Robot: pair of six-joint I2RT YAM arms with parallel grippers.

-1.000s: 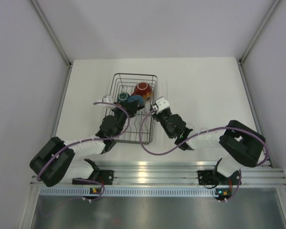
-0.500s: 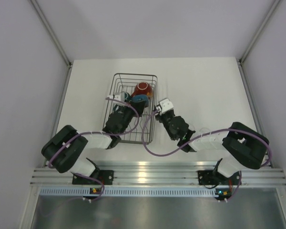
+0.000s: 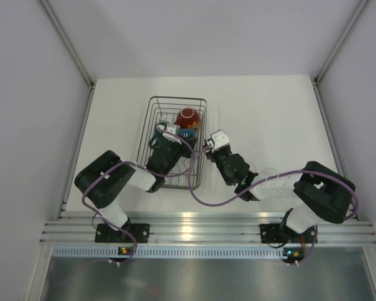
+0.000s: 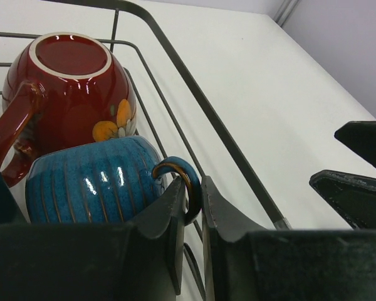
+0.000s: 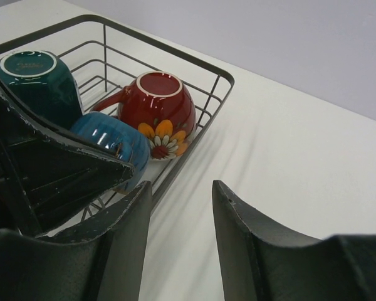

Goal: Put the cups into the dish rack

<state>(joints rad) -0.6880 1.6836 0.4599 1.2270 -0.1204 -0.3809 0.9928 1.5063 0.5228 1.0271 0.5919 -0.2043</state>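
The dish rack [image 3: 175, 98] holds three upturned cups. A red flowered cup [image 4: 69, 94] lies at the far end, and the dark-blue ribbed cup [image 4: 88, 185] rests against it. My left gripper [image 4: 193, 197] is shut on the blue cup's handle, inside the rack. A teal mug [image 5: 34, 84] stands base up to the left, partly hidden by the left gripper [image 3: 175, 133] in the top view. My right gripper [image 5: 182, 194] hangs open over the bare table just outside the rack's right rim [image 5: 175, 53], with nothing between its fingers. Clear glasses are in view by my right arm.
The rack's wire rim [image 4: 194, 94] runs between the two grippers. My right gripper's fingers [image 4: 357, 169] show at the right edge of the left wrist view. White table [image 3: 269, 119] stretches to the right of the rack, with grey walls on all sides.
The left arm has swung in toward the rack, carrying its gripper and the blue cup rightward up against the red cup. The right gripper has shifted only slightly.
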